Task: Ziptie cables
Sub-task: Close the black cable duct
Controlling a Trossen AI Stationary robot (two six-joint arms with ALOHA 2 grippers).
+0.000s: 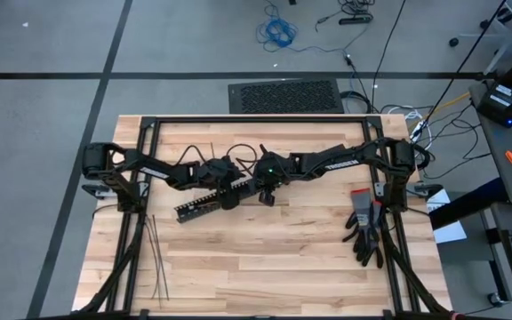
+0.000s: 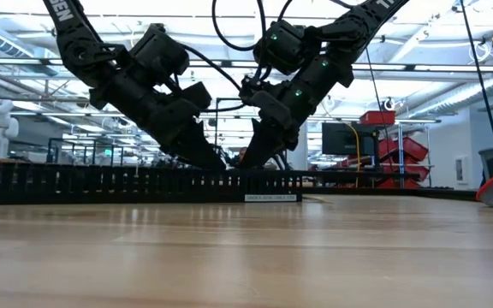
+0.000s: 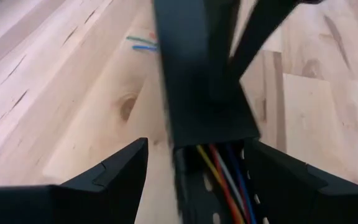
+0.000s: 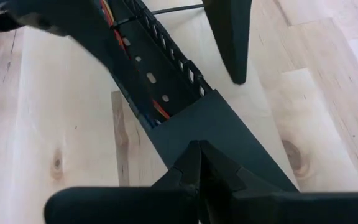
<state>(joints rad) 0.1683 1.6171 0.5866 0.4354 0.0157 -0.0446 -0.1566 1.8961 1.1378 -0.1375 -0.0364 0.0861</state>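
Bare wooden counter [image 2: 246,257] fills the foreground of the low view, and behind it a long black slotted duct [image 2: 144,184] lies flat across the boards. Inside that duct run the cables [image 3: 225,183], thin red, yellow, white and blue wires showing in its channel in the left wrist view; the same red and yellow strands [image 4: 160,111] show between the slotted walls in the right wrist view. A flat black cover [image 3: 197,81] sits on the duct past the point where the wires show.

From above, the duct [image 1: 204,204] lies at a slant near the counter's middle, with both arms meeting over its right end. The left gripper [image 3: 194,171] stands with its fingers spread, one on each side of the duct, the walls between them; whether the fingers press on the duct cannot be told. The right gripper [image 4: 199,163] is fully closed, its fingertips pressed together and resting on the duct's cover.

The zipties [image 1: 156,258], several thin dark strips, lie loose near the counter's front left, well apart from the duct. One more thin dark strip [image 4: 176,9] lies across the duct in the right wrist view. A pair of dark gloves [image 1: 364,233] lies on the counter's right side.
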